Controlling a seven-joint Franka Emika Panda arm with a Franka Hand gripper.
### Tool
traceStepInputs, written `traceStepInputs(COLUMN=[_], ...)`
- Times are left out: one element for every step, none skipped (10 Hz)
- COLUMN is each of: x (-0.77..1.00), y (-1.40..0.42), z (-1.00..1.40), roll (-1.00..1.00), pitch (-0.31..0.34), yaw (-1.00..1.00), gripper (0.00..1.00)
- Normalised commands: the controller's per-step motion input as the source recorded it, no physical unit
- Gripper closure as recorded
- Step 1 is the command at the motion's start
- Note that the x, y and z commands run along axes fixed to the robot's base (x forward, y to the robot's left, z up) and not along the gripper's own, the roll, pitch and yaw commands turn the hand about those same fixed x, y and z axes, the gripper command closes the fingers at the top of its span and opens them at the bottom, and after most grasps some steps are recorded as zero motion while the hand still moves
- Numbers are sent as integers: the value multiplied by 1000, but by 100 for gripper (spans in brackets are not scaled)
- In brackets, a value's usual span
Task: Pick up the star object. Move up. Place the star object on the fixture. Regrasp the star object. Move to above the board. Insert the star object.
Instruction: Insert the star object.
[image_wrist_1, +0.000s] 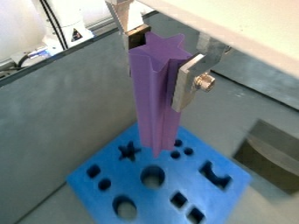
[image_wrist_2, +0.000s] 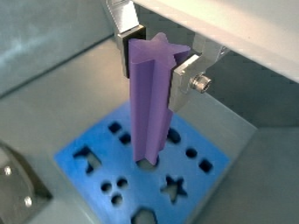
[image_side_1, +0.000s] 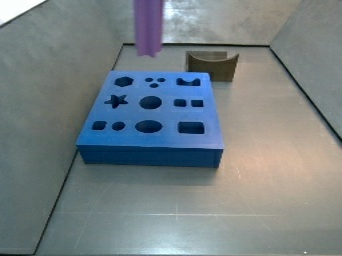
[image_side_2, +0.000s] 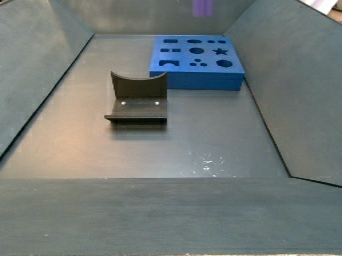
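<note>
In both wrist views my gripper (image_wrist_1: 159, 61) (image_wrist_2: 156, 61) is shut on the upper end of the purple star object (image_wrist_1: 156, 96) (image_wrist_2: 147, 101). The peg hangs upright, high above the blue board (image_wrist_1: 105, 175) (image_wrist_2: 198, 179). In a side view the star object's lower end (image_side_1: 148, 25) shows above the board's (image_side_1: 150, 140) far side, clear of its star hole (image_side_1: 116, 101); the gripper itself is out of frame there. In a side view only the peg's tip (image_side_2: 205, 6) shows, over the board (image_side_2: 227, 75). The dark fixture (image_side_1: 211, 64) (image_side_2: 135, 100) stands empty.
Grey walls enclose the floor on all sides. The board carries several cut-outs: star (image_wrist_1: 128, 152) (image_wrist_2: 174, 185), circles, squares and an oval. The fixture (image_wrist_1: 274, 153) lies on the floor beside the board.
</note>
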Motion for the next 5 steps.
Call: traceStepInputs(x=[-691,-600,-100,-9,0], y=[434,37,0,-37,-43], z=[-643,-697,-626,-491,-451], roll=[-307,-224,-157,-74,-81], pitch=[0,-109,-24,-86,-57], yaw=[-183,-617,-911,-991,-983], gripper=[100,100,100,100,100])
